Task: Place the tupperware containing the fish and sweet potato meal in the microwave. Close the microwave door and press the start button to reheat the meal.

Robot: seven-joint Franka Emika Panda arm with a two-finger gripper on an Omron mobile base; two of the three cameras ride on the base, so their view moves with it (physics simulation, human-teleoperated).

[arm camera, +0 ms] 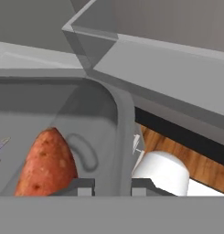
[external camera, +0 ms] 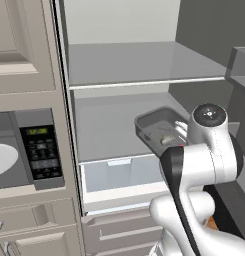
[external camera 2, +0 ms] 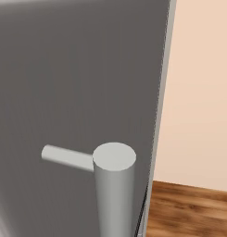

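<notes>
You see a glossy white arm (external camera: 204, 165) of rounded segments, with a black band curving down its elbow and a dark round cap, red-dotted, on top. Two small dark grey finger tips (arm camera: 81, 186).

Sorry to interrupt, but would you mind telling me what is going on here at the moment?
The robot arm is reaching into an open fridge, its fingers gripping the rim of the tupperware in front of a shelf. A sweet potato lies inside the tub. The microwave to the left stands open, its turntable bare, so the meal has not been moved there yet.
</notes>
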